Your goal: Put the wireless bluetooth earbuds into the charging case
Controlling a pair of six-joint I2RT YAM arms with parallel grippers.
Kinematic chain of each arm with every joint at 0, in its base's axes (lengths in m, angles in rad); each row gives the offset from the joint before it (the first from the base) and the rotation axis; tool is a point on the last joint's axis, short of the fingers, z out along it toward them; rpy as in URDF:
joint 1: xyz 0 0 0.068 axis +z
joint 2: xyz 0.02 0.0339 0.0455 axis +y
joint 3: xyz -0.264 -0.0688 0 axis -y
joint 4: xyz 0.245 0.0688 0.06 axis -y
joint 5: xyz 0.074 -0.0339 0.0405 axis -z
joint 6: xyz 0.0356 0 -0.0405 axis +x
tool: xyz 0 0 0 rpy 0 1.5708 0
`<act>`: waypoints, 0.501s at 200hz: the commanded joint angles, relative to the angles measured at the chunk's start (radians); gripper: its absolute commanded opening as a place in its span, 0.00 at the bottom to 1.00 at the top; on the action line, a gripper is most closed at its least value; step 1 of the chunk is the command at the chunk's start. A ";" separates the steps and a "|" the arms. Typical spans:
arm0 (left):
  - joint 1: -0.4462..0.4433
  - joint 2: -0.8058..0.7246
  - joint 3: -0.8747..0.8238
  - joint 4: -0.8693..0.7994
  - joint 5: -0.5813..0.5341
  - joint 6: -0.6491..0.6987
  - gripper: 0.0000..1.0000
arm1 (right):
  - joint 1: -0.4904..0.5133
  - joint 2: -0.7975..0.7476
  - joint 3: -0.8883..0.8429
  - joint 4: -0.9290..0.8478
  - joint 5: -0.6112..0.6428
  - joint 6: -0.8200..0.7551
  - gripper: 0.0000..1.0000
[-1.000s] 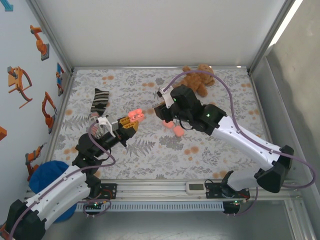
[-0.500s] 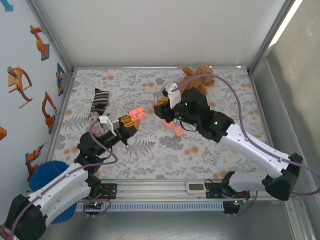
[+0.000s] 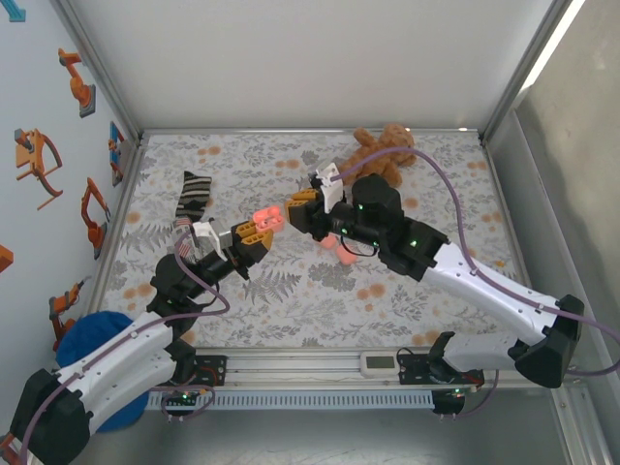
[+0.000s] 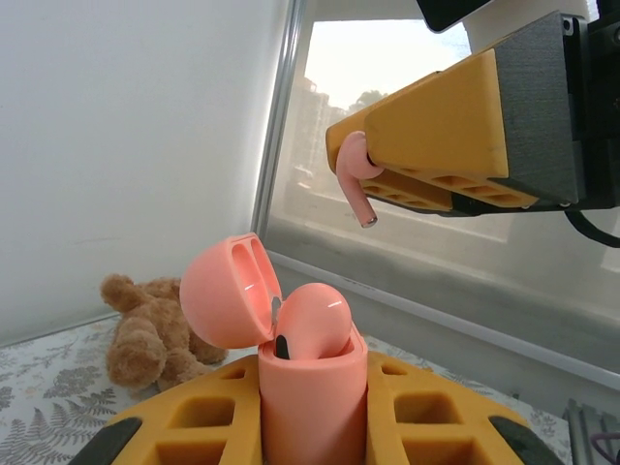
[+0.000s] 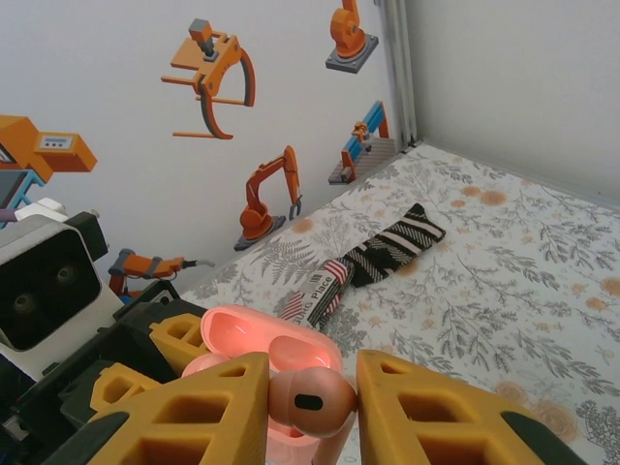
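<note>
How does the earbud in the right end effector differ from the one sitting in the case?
The gripped earbud hangs in the air, pinched by the right end effector; the seated earbud sits in the open case, clamped by the left end effector. The gripped earbud's stem is exposed, pointing down; the seated earbud's stem is hidden. Both are salmon-pink.

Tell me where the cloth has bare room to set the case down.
Free: the far strip between the sock and the teddy bear, and the near strip along the rail. Crowded: the middle, where the left gripper and right gripper meet beside loose pink pieces.
</note>
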 commanded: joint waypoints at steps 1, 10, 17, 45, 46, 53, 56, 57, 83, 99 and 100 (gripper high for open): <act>-0.005 -0.003 0.034 0.057 0.018 -0.016 0.00 | 0.016 -0.004 -0.014 0.059 -0.011 0.015 0.27; -0.006 -0.002 0.032 0.057 0.017 -0.016 0.00 | 0.021 -0.002 -0.015 0.060 -0.008 0.014 0.27; -0.006 -0.003 0.033 0.058 0.017 -0.016 0.00 | 0.024 0.001 -0.015 0.061 -0.008 0.011 0.27; -0.007 -0.002 0.034 0.061 0.019 -0.018 0.00 | 0.033 0.009 -0.017 0.077 -0.008 0.011 0.27; -0.007 -0.002 0.034 0.061 0.018 -0.018 0.00 | 0.033 0.009 -0.017 0.077 -0.009 0.010 0.27; -0.007 -0.001 0.033 0.061 0.020 -0.019 0.00 | 0.036 0.013 -0.018 0.081 -0.009 0.011 0.27; -0.007 0.000 0.033 0.061 0.019 -0.019 0.00 | 0.036 0.015 -0.017 0.082 -0.009 0.011 0.27; -0.008 0.000 0.033 0.061 0.020 -0.019 0.00 | 0.036 0.017 -0.017 0.082 -0.009 0.011 0.27; -0.009 -0.001 0.033 0.062 0.020 -0.019 0.00 | 0.045 0.032 -0.011 0.083 -0.002 0.008 0.27; -0.011 -0.001 0.033 0.063 0.023 -0.019 0.00 | 0.047 0.042 -0.009 0.083 0.003 0.007 0.27; -0.010 -0.001 0.033 0.063 0.023 -0.018 0.00 | 0.047 0.043 -0.008 0.083 0.003 0.008 0.27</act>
